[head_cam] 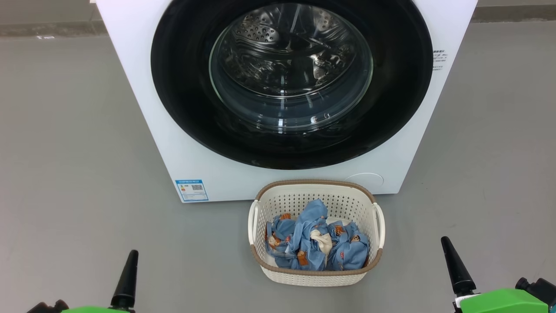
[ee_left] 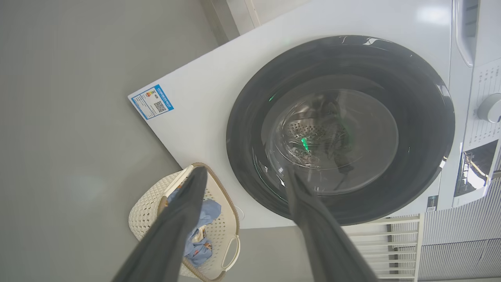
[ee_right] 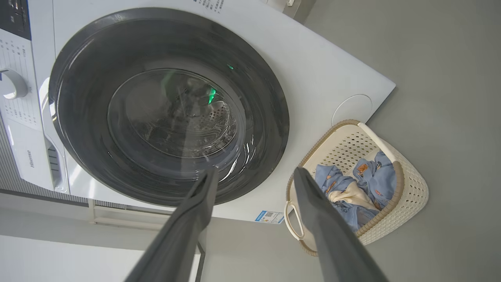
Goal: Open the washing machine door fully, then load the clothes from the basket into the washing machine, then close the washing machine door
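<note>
Jaws of the left gripper (ee_left: 245, 174) stand wide apart and hold nothing. Jaws of the right gripper (ee_right: 255, 171) likewise stand wide apart and empty. In the head view one dark finger of each rises from the bottom edge, the left finger (head_cam: 126, 278) at the lower left and the right finger (head_cam: 454, 269) at the lower right. Both are well apart from the basket and over bare grey floor (head_cam: 65, 152).

Washing machine (head_cam: 226, 184): white and boxy, standing on the floor with its front toward the robot.

Door (head_cam: 182, 87): round, glossy black, nearly as wide as the machine front, and shut flush against it. The perforated steel drum (head_cam: 260, 32) is visible through the bulging glass centre.

Basket (head_cam: 304, 278): cream-white, perforated, with a brown rim and a handle at each short side. It stands upright on the floor just in front of the machine's lower front edge, below the door. Whether it touches the machine cannot be told.

Clothes (head_cam: 304, 239): light-blue garments with orange-brown prints, crumpled in a heap inside the basket and lying below its rim. A cream-white cloth (head_cam: 320, 240) shows in the middle of the heap.

Label sticker (head_cam: 191, 190): blue, at the lower left corner of the machine front.

Round cover (head_cam: 365, 179): at the lower right corner of the front, just behind the basket's far right corner.
</note>
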{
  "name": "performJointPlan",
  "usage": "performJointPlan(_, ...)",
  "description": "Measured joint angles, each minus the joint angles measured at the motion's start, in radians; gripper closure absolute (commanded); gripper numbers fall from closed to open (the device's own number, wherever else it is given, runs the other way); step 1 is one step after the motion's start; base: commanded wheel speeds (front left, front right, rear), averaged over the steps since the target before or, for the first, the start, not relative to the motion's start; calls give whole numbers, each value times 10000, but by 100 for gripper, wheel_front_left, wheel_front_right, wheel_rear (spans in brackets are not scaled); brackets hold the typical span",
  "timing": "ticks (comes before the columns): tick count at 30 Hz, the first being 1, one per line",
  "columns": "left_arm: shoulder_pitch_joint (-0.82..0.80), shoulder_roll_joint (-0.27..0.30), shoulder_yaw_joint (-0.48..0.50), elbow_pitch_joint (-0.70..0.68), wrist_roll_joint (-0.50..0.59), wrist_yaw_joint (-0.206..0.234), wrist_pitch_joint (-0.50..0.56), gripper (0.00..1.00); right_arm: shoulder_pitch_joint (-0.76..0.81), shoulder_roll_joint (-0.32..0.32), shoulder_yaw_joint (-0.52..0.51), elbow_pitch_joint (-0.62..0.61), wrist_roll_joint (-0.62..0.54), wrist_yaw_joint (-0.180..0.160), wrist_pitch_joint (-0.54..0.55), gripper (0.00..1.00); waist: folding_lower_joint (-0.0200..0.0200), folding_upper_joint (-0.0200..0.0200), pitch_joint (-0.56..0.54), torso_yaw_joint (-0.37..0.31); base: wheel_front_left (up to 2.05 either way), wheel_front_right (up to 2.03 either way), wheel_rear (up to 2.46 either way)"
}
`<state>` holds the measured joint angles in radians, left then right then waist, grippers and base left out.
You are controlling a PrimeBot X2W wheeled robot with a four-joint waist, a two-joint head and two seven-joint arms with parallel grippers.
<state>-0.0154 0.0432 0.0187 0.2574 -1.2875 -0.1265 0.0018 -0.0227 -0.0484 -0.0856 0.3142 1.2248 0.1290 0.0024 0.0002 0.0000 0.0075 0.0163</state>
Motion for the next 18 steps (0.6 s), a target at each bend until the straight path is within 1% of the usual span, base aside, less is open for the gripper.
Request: performJointPlan(18, 159, 115, -155, -234, 1987, -2, -476, 0, 0, -98, 127, -19, -1860, 0, -493, 0, 0, 0, 26, 26, 0, 0, 0)
